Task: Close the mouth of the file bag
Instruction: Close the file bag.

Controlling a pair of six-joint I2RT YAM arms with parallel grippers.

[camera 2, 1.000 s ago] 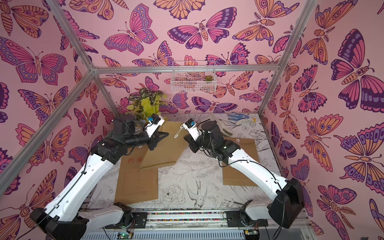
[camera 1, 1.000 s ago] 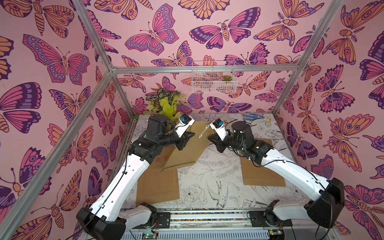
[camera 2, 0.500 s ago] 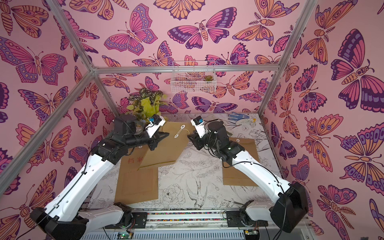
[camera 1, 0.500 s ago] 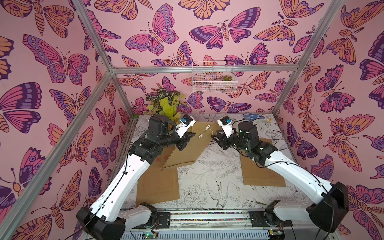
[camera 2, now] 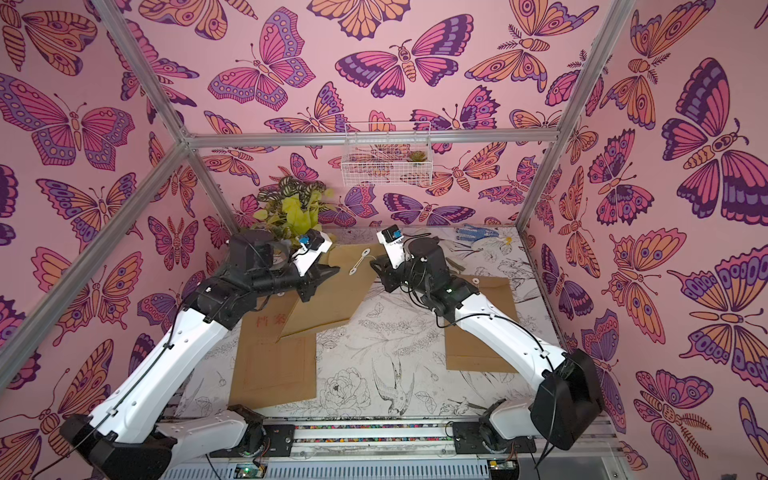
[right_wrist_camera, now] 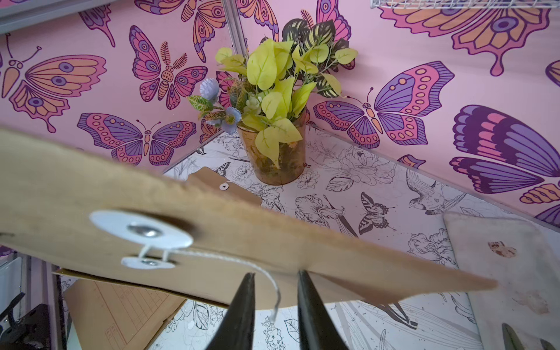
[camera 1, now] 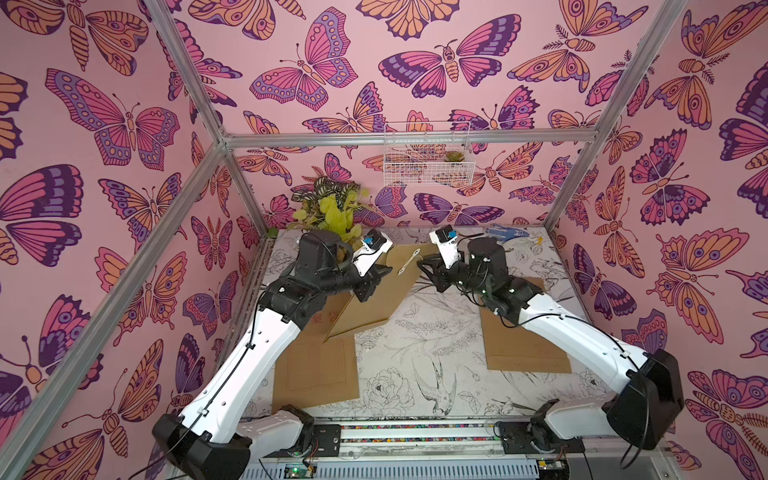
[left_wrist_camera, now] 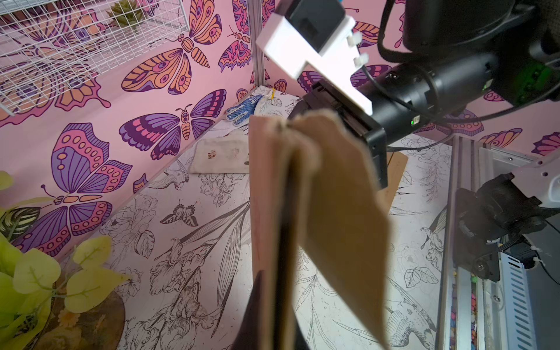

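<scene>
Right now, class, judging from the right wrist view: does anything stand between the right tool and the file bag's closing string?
Nothing visible does. The string trails loose from the small white washer on the file bag. Its free end dangles in the gap of the right tool, whose jaws stand apart, with nothing between them and it.

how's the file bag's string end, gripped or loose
Hanging loose: in the right wrist view the string dangles between the right end effector's parted fingers.
</scene>
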